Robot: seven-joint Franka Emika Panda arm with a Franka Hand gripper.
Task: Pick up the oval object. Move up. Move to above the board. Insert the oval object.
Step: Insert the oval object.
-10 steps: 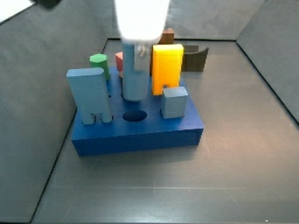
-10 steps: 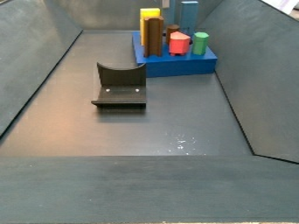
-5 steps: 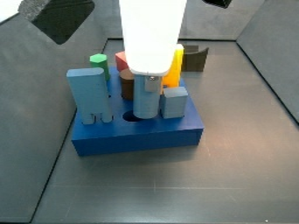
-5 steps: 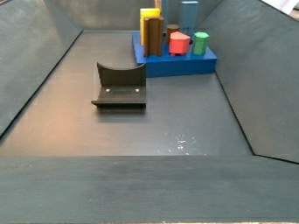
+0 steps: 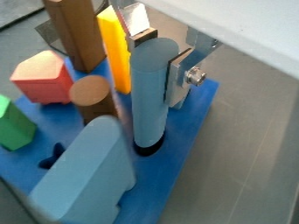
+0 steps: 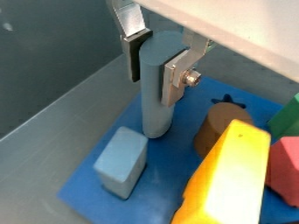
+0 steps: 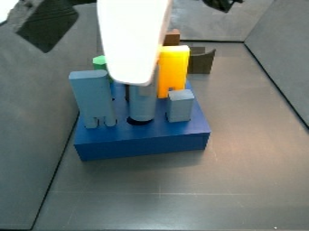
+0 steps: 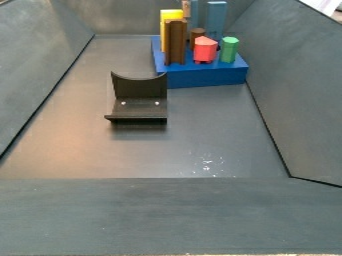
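The oval object [image 5: 149,101] is a tall grey-blue post standing upright, its lower end just above a hole of the bright-blue board [image 5: 187,131]. It also shows in a wrist view [image 6: 155,105] and a side view [image 7: 141,106]. My gripper [image 5: 159,59] is shut on the post's upper part, one pad on each side, as also seen in a wrist view [image 6: 156,66]. In a side view the gripper's white body [image 7: 130,41] hangs over the board [image 7: 145,137]. The far side view shows the board [image 8: 201,72] but only a fingertip of the gripper.
On the board stand a yellow block [image 7: 173,65], a light-blue block [image 7: 88,101], a small grey-blue block [image 7: 182,106], a green piece [image 7: 100,61], a brown post [image 5: 79,35], a red piece [image 5: 47,77] and a brown cylinder [image 5: 91,92]. The fixture [image 8: 136,100] stands on the floor.
My gripper has come down with the oval object. The post's lower end, earlier above the open hole, is still above it.
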